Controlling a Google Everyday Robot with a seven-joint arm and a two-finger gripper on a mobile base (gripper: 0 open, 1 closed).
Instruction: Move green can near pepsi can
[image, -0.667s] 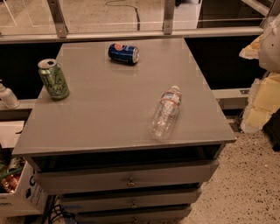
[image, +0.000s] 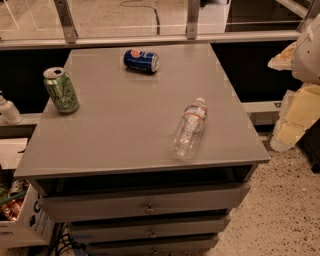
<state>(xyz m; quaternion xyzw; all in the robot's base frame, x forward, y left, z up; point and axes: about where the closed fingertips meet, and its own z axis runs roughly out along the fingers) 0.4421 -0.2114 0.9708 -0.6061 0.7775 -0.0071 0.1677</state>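
Note:
The green can (image: 61, 90) stands upright near the left edge of the grey cabinet top (image: 125, 125). The pepsi can (image: 141, 61) lies on its side at the back middle of the top, well apart from the green can. My gripper (image: 296, 112) shows as white and pale yellow shapes at the right edge of the camera view. It is off the cabinet, beside its right side, and far from both cans. It holds nothing that I can see.
A clear plastic bottle (image: 188, 130) lies on its side at the front right of the top. Drawers (image: 147, 205) sit below. A white bottle (image: 9, 111) and a box of items (image: 15, 210) are to the left. A rail (image: 150, 37) runs behind.

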